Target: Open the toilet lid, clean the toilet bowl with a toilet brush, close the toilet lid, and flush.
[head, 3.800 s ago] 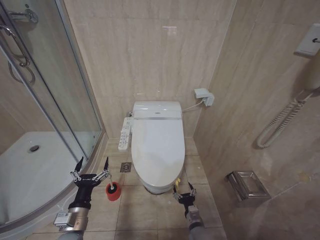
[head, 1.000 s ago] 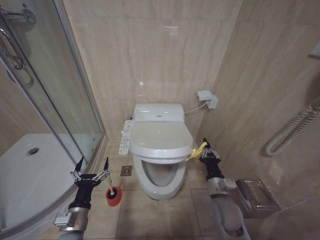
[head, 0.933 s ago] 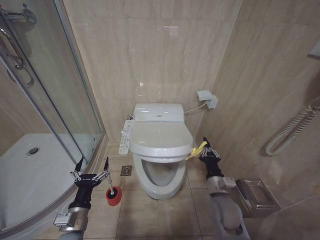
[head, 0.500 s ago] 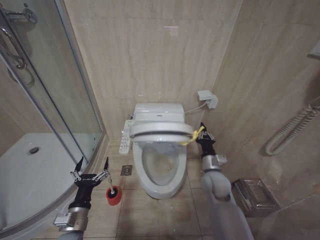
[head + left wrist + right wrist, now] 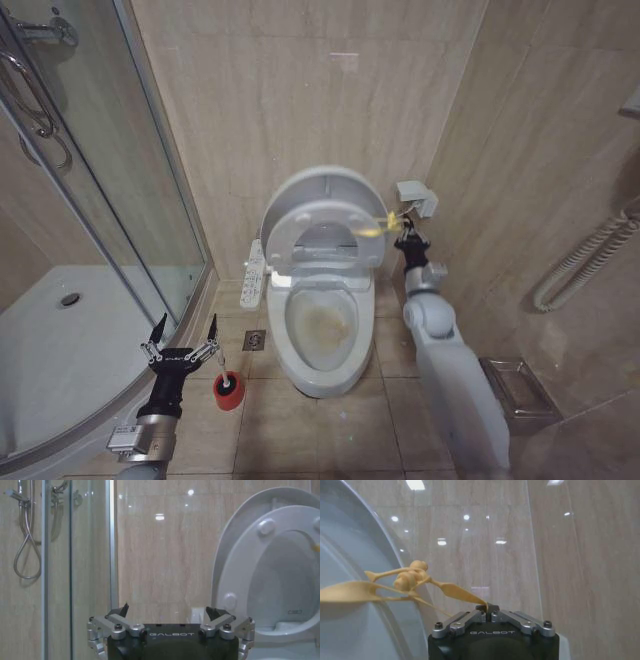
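The toilet lid (image 5: 322, 186) stands raised almost upright against the wall, with the ring seat (image 5: 282, 238) lifted along with it. Below, the toilet bowl (image 5: 322, 326) lies exposed, its inside stained yellowish. My right gripper (image 5: 403, 229) is shut on the yellow ribbon tab (image 5: 384, 219) at the lid's right edge; the right wrist view shows the ribbon (image 5: 409, 579) pinched in that gripper (image 5: 488, 609) beside the lid (image 5: 347, 558). My left gripper (image 5: 182, 334) hangs open low on the left, just left of the toilet brush (image 5: 219, 362) standing in its red cup (image 5: 228, 391).
The glass shower enclosure (image 5: 110, 190) and white shower tray (image 5: 60, 345) take up the left. A control panel (image 5: 253, 272) flanks the toilet, with a floor drain (image 5: 252, 340) below. A wall box (image 5: 413, 196), a metal holder (image 5: 517, 388) and a coiled hose (image 5: 575, 272) are on the right.
My right gripper has risen with the ribbon, swinging the lid and seat from nearly flat to almost upright and baring the bowl. The left arm has stayed put.
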